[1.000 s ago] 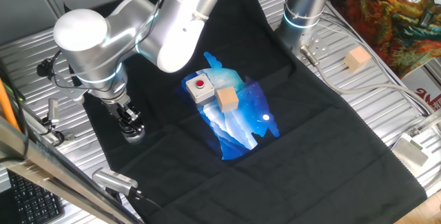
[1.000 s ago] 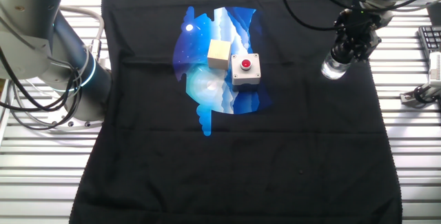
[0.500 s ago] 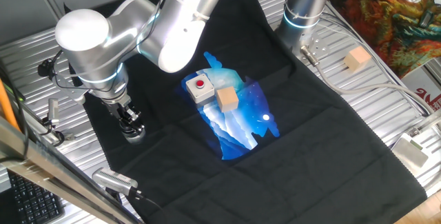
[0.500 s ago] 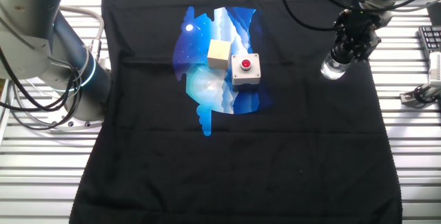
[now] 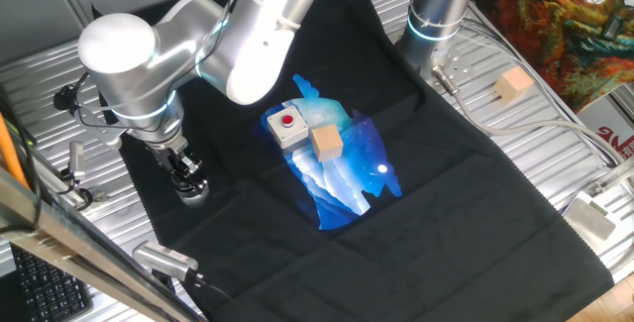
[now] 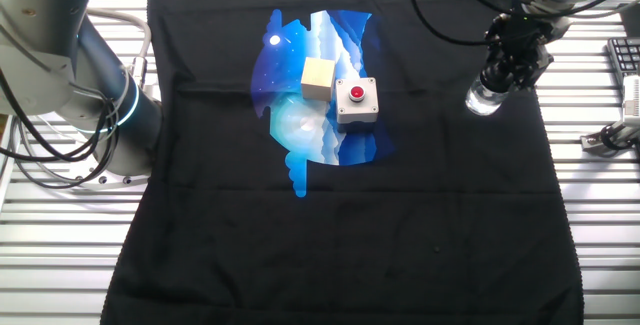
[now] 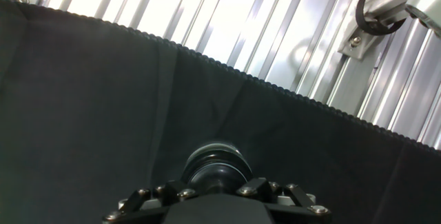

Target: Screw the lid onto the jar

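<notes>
While the tool [image 6: 505,65] sits directly atop the jar [image 6: 482,98], near the black cloth's [image 6: 400,225] edge on the tabletop, jar axis is vertical and approx. in line w/ the tool. Lid [image 7: 217,171] shows dark below the fingers in hand view, apparently on the jar mouth. Tool looks clenched on lid. Judgement: next move is rotation about that axis; keep alignment.

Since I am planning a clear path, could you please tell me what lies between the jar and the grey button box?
Only bare black cloth lies between the jar and the button box, as the other fixed view shows.
</notes>
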`<state>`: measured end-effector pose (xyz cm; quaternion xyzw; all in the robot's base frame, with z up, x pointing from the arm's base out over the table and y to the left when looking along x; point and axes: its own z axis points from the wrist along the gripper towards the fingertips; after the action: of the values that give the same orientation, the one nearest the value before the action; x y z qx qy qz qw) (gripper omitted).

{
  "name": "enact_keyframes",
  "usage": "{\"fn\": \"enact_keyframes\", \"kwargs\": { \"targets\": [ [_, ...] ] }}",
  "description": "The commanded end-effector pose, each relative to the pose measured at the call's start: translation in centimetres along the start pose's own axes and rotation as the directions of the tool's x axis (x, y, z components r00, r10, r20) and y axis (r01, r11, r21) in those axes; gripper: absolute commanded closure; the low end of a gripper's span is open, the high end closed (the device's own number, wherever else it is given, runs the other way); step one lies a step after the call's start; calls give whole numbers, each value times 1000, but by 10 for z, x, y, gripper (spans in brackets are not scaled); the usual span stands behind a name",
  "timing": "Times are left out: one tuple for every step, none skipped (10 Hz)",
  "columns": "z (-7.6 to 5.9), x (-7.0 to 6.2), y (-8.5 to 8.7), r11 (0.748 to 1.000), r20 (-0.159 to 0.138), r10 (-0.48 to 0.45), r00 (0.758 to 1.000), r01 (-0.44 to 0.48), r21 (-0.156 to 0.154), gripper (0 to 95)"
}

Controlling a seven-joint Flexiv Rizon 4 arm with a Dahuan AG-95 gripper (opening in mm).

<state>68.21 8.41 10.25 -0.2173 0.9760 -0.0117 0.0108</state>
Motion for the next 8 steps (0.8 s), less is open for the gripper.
{"fn": "enact_keyframes", "kwargs": {
  "targets": [
    [1,0,0,1000,8,10,1000,-9,-11,950],
    [0,0,0,1000,7,8,1000,-8,-9,950],
    [0,0,0,1000,1,1,1000,-1,5,950],
    [0,0,0,1000,1,3,1000,-3,2,950],
    [0,0,0,1000,-1,4,1000,-4,3,950],
    [1,0,0,1000,10,4,1000,-4,-9,760],
    [1,0,-1,1000,24,-3,1000,4,-23,380],
    [1,1,-2,999,30,-13,999,15,-37,190]
  ]
}}
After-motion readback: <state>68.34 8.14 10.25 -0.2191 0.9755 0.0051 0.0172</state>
